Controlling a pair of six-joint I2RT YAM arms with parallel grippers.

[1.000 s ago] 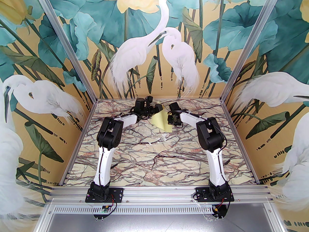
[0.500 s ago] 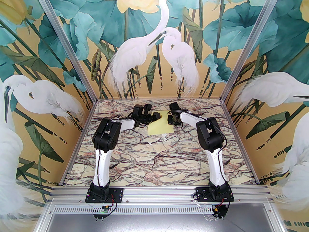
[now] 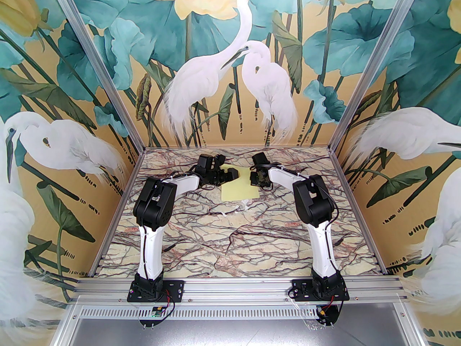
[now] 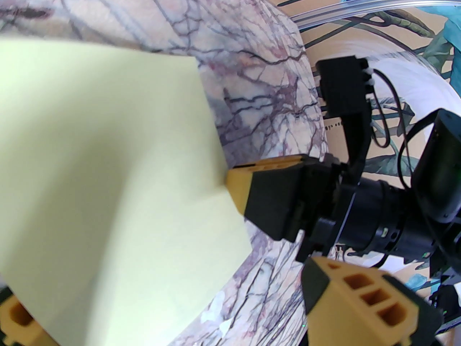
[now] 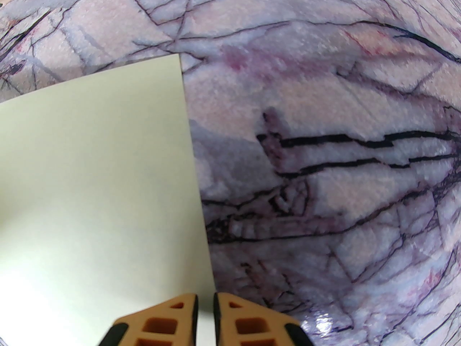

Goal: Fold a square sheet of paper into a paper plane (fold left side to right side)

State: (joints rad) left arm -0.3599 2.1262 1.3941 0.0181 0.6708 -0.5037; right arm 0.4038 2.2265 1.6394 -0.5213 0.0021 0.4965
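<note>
The square sheet of paper (image 3: 239, 189) lies flat and pale yellow on the marble table, far from the arm bases. My left gripper (image 3: 230, 174) hovers over its far-left part, open, its tan fingers (image 4: 360, 301) spread wide with nothing gripped. My right gripper (image 3: 256, 180) points down at the sheet's right edge. It is shut, and its fingertips (image 5: 187, 314) straddle that edge (image 5: 201, 200), one over paper and one over marble. In the left wrist view the right gripper's fingertips (image 4: 245, 180) touch the sheet (image 4: 108, 178) where the edge kinks slightly. No folded plane is in view.
Small white scraps (image 3: 245, 204) lie on the marble table (image 3: 230, 243) just in front of the sheet, and one more (image 3: 225, 214) sits a little nearer. Painted walls and aluminium posts close in the back and both sides.
A second ago the left gripper held the sheet's left side raised and tilted toward the right. The sheet now lies flat, and the left arm has drawn back leftward. The right arm stayed put.
</note>
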